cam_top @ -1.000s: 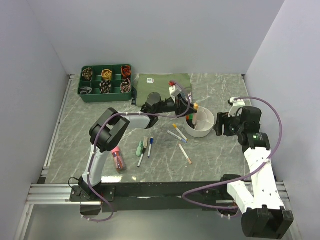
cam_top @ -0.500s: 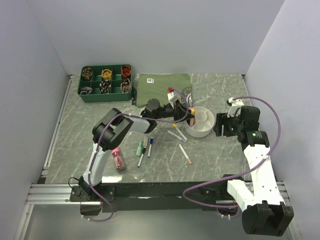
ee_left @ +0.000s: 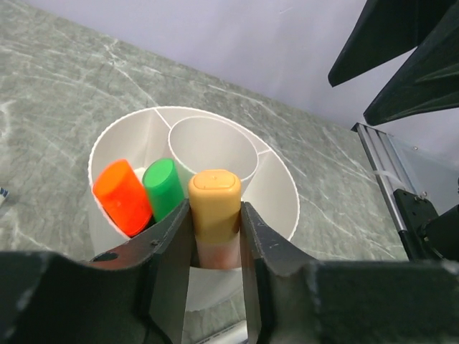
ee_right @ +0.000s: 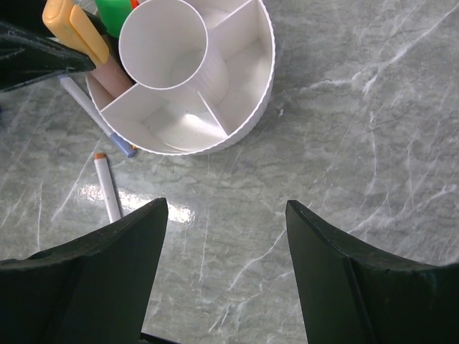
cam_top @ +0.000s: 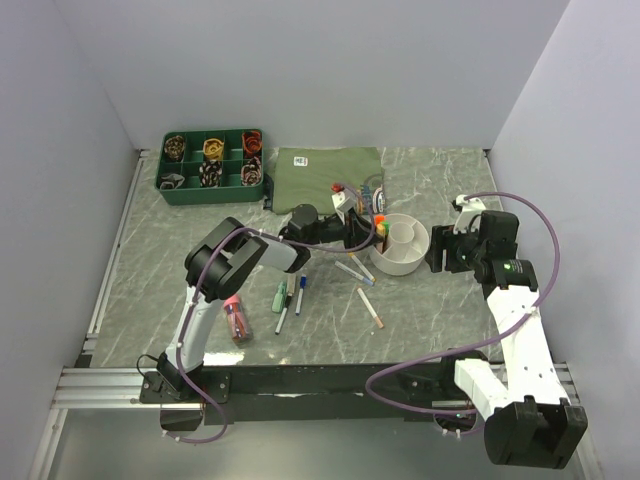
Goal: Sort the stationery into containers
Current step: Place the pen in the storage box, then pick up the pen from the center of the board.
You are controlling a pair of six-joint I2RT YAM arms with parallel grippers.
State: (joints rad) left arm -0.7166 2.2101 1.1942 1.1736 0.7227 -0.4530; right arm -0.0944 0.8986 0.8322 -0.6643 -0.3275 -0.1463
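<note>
Shifted closer since a second ago, my left fingers (ee_left: 181, 247) pinch the yellow-capped highlighter (ee_left: 214, 204) upright, its lower end inside the outer ring of the round white plastic organiser (ee_left: 271, 180); my right fingers (ee_right: 93, 287) gape empty.

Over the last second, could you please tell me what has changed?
The left fingers lowered the yellow-capped highlighter into the white organiser's ring compartment beside the orange marker and green marker, still gripping it. The right fingers, organiser and loose pens stayed put.

Green tray (cam_top: 212, 196) (compartmented), olive cloth (cam_top: 325, 172).
</note>
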